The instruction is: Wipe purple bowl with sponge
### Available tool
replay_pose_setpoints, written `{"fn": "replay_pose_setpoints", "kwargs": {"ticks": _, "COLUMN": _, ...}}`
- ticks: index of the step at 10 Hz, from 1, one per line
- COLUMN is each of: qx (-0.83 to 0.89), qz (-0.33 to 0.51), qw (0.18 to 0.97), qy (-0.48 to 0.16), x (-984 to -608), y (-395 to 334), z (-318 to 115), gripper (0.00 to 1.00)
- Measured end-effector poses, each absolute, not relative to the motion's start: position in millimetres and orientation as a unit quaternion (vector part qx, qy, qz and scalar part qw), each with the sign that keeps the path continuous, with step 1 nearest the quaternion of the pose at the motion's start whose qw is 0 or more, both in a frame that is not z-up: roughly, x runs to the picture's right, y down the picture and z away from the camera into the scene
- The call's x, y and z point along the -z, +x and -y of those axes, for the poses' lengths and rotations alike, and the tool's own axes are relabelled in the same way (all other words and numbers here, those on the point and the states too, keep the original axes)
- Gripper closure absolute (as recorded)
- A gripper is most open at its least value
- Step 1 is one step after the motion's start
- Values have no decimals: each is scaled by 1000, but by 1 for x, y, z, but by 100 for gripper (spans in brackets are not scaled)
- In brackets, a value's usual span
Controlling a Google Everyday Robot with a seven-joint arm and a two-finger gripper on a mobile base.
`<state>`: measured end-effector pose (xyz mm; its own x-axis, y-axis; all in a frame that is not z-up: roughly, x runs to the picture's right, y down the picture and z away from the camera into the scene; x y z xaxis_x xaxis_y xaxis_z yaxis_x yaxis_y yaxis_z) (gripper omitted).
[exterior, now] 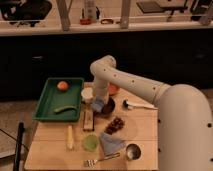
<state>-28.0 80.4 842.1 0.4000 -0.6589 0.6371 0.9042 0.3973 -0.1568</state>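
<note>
The purple bowl (109,106) is a dark, almost black round bowl in the middle of the wooden table (145,127). My gripper (99,102) points straight down over the bowl's left rim. It is shut with no sponge in it. The arm covers part of the bowl's far side.
A small white bowl (87,94) is just left of the gripper and an orange bowl (114,89) is behind the purple bowl. A green tray (50,102) holds an orange fruit (62,85). Grapes (116,125), a grey-blue cloth (111,143), a green disc (90,142), a metal cup (132,150) and a scoop (134,105) lie around.
</note>
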Motion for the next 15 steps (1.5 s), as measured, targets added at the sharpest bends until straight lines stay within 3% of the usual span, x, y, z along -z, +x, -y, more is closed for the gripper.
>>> {"fn": "replay_pose_setpoints", "kwargs": {"ticks": 1, "qx": 494, "qz": 252, "qw": 792, "qy": -256, "x": -834, "y": -22, "z": -102, "gripper": 100}}
{"fn": "replay_pose_setpoints", "kwargs": {"ticks": 4, "qx": 481, "qz": 246, "qw": 801, "qy": -259, "x": -827, "y": 4, "z": -113, "gripper": 100}}
{"fn": "replay_pose_setpoints", "kwargs": {"ticks": 11, "qx": 447, "qz": 216, "qw": 831, "qy": -251, "x": -867, "y": 21, "z": -37, "gripper": 100}}
{"fn": "replay_pose_setpoints", "kwargs": {"ticks": 15, "qx": 485, "qz": 231, "qw": 808, "qy": -243, "x": -863, "y": -34, "z": -40, "gripper": 100}}
